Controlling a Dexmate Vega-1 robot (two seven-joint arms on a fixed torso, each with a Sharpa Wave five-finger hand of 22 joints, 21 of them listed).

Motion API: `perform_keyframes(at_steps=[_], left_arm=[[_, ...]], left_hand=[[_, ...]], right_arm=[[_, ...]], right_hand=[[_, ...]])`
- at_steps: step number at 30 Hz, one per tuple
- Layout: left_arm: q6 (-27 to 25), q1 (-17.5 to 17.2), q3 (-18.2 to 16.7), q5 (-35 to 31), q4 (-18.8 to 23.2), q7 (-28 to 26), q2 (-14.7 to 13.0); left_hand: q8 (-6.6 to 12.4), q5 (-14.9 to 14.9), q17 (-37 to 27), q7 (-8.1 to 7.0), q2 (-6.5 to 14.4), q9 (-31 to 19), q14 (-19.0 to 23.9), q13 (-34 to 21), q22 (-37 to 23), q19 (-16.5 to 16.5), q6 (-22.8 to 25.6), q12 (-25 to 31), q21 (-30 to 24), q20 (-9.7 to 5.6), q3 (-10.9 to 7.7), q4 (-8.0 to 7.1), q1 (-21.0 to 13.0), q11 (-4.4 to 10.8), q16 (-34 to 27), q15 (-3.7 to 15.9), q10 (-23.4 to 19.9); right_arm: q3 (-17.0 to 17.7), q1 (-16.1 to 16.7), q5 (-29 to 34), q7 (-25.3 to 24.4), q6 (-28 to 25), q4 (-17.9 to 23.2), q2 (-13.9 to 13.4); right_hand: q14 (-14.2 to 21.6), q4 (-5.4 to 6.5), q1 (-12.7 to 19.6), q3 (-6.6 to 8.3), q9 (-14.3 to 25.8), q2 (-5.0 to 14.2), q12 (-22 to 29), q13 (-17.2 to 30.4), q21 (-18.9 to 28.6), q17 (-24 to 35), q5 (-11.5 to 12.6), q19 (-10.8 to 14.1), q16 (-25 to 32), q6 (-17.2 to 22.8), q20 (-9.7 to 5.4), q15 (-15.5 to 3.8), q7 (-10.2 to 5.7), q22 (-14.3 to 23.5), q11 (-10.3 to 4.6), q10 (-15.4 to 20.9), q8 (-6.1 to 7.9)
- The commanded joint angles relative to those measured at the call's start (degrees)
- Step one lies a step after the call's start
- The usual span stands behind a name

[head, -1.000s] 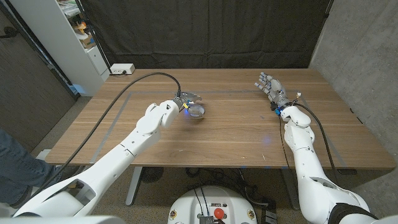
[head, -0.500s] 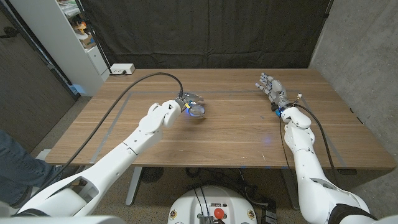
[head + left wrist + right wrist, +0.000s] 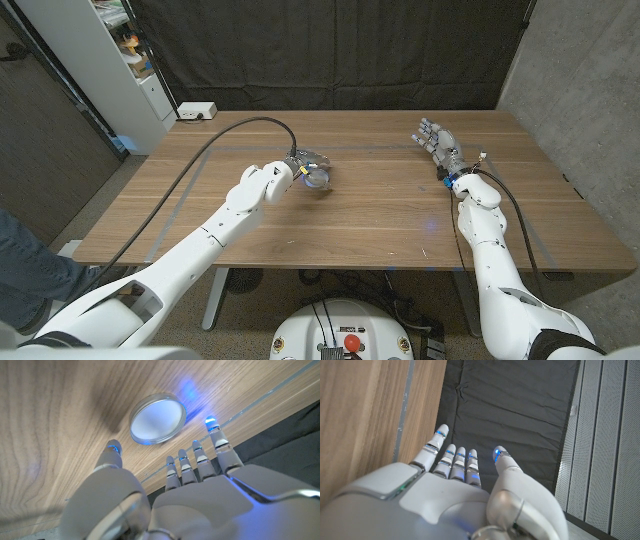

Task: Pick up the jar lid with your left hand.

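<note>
Left wrist view: left robot hand is spread above jar lid, nothing held.
Right robot hand: spread, empty.

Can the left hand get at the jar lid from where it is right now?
Probably yes. The left hand is open just above the jar lid, which lies bare on the table with nothing between it and the fingers.

Lab: black curtain, bare concrete wall
</note>
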State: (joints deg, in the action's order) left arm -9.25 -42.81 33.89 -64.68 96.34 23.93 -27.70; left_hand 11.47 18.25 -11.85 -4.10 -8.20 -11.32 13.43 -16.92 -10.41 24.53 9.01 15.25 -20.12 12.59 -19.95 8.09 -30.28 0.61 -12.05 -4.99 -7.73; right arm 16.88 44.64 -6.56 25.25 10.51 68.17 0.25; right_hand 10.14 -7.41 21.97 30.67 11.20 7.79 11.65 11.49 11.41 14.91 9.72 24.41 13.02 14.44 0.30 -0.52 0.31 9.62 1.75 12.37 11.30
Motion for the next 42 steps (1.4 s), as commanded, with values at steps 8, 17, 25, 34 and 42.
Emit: perform_keyframes(at_steps=[8, 17, 25, 34, 42], left_arm=[[-0.5, 0.9, 0.9, 0.8, -1.5, 0.9, 0.5], [-1.3, 0.9, 1.1, 0.4, -1.5, 0.9, 0.6], [-2.8, 0.8, 1.1, -0.4, -1.1, 0.8, 0.8], [-3.6, 0.3, 1.0, -0.5, -1.2, -0.4, 1.2], [-3.8, 0.2, 1.1, -0.2, -1.6, -2.2, 1.9]], left_hand=[[0.06, 0.3, -0.2, -0.07, 0.0, -0.1, -0.1, -0.4, -0.2, 0.0, -0.3, 0.0, 0.2, -0.01, 0.23, -0.04, -0.8, -0.06, 0.0, -0.11, 0.4], [0.11, 0.3, -0.2, -0.11, 0.4, -0.2, 0.1, -0.5, -0.2, 0.1, -0.3, 0.0, 0.4, -0.02, 0.01, 0.07, -1.4, -0.01, -0.1, -0.01, 0.4], [0.28, 0.0, -0.3, -0.10, 2.5, -0.2, 0.9, -0.7, -0.3, 0.8, -0.3, 0.2, 0.6, -0.07, -1.31, 0.59, -4.0, 0.03, -0.5, 0.13, 0.1], [0.73, -1.0, -0.2, -0.39, 4.0, -0.2, 2.1, -1.0, -0.4, 2.8, 0.5, 0.6, 0.5, -0.11, -3.07, 1.75, -8.8, 0.50, -0.9, 0.61, -0.6], [1.11, -1.8, 0.0, -0.64, 3.8, -0.2, 2.6, -1.2, -0.4, 3.7, 1.7, 1.0, 0.5, -0.02, -3.39, 1.87, -10.8, 1.09, -0.9, 0.95, -1.6]], right_arm=[[0.4, -0.3, -0.1, -0.1, 0.5, -1.4, 0.0], [0.8, -1.4, 0.1, 0.2, 1.3, -3.5, 0.0], [1.2, -2.5, 0.1, 0.7, 2.0, -5.4, 0.1], [2.1, -3.7, 0.1, 1.4, 3.4, -8.1, 0.4], [3.0, -4.6, 0.0, 2.1, 4.7, -10.2, 0.7]], right_hand=[[0.5, 0.06, -0.1, -0.38, 0.1, -0.04, -0.1, 0.0, -0.2, 0.0, 0.4, 0.3, 0.1, 0.4, 0.62, 0.12, -0.11, 0.2, -0.17, 0.5, 0.36], [0.5, 0.11, -0.2, -0.38, 0.1, -0.06, -0.1, 0.0, -0.2, 0.0, 0.4, 0.3, 0.1, 0.4, 0.67, 0.10, -0.17, 0.2, -0.17, 0.5, 0.36], [0.6, 0.13, -0.2, -0.38, 0.1, -0.10, -0.1, 0.0, -0.2, -0.1, 0.4, 0.3, 0.1, 0.5, 0.73, 0.21, -0.21, 0.2, -0.14, 0.5, 0.38], [0.7, 0.16, -0.3, -0.44, 0.1, -0.12, -0.1, 0.0, -0.2, -0.1, 0.4, 0.5, 0.2, 0.6, 0.69, 0.16, -0.23, 0.2, -0.18, 0.7, 0.39], [0.8, 0.16, -0.3, -0.54, 0.1, -0.18, -0.1, 0.0, -0.2, -0.1, 0.4, 0.5, 0.2, 0.7, 0.80, 0.07, -0.27, 0.2, -0.17, 0.7, 0.40]])
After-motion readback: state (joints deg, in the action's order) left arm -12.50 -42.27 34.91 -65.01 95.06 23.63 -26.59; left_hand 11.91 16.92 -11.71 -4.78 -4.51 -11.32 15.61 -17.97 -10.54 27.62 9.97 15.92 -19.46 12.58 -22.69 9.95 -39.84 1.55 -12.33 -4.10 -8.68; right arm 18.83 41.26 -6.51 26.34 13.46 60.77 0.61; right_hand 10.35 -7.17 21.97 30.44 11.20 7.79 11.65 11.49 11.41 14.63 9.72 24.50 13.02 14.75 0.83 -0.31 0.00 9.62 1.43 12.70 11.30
